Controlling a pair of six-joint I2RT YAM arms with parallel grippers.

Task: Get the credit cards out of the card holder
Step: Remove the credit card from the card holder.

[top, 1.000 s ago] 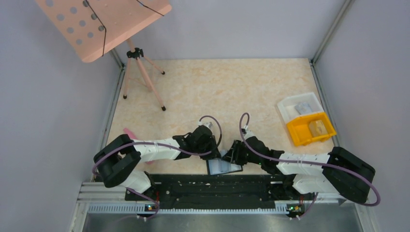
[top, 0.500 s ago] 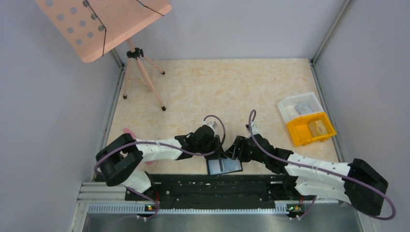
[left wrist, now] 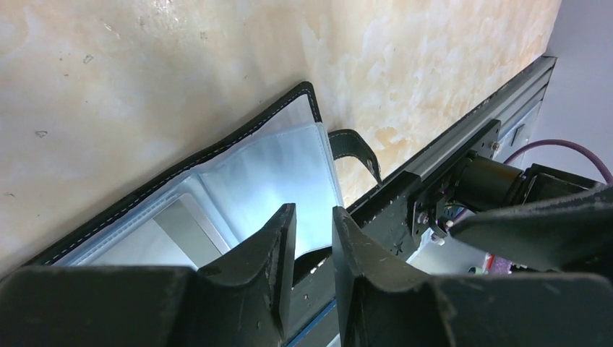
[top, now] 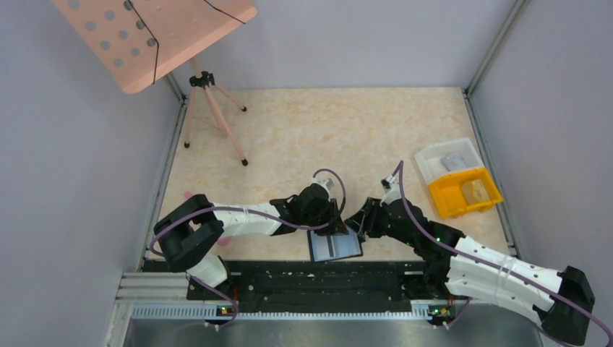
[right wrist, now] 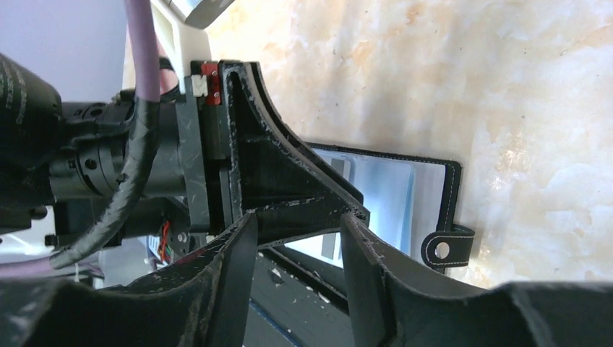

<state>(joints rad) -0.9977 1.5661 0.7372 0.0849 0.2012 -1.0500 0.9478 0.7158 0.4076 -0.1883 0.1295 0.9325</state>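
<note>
1. From above we see the card holder (top: 335,247) lying open and flat at the near edge of the desk (top: 325,123), just beside the black rail (top: 318,278) that carries the arm bases.
2. In that view both arms reach inward. The left pincer (top: 331,224) is at the holder's far edge and the right pincer (top: 356,225) at its far right corner, the two close together.
3. The overhead view hides how either pair of jaws stands; the wrist cameras show it.
4. The left wrist camera shows the left pincer (left wrist: 312,217) with its jaws a narrow gap apart. We see nothing between them, only the holder's clear plastic sleeve (left wrist: 267,173) beyond the tips.
5. The same camera shows the holder's stitched black border and its strap (left wrist: 354,144) lying on the desk towards the rail.
6. The right wrist camera shows the right pincer (right wrist: 298,217) with its jaws well apart and gripping nothing.
7. Only this camera shows a finger (right wrist: 289,181) of the left pincer reaching down onto the card holder (right wrist: 390,195). We cannot tell if it presses.
8. It also shows the strap's snap (right wrist: 441,250).
9. Only the overhead view takes in the yellow bin (top: 463,194) and the clear tray (top: 448,157) at the right, well apart from the holder, and the pink stand (top: 152,36) at the far left.
</note>
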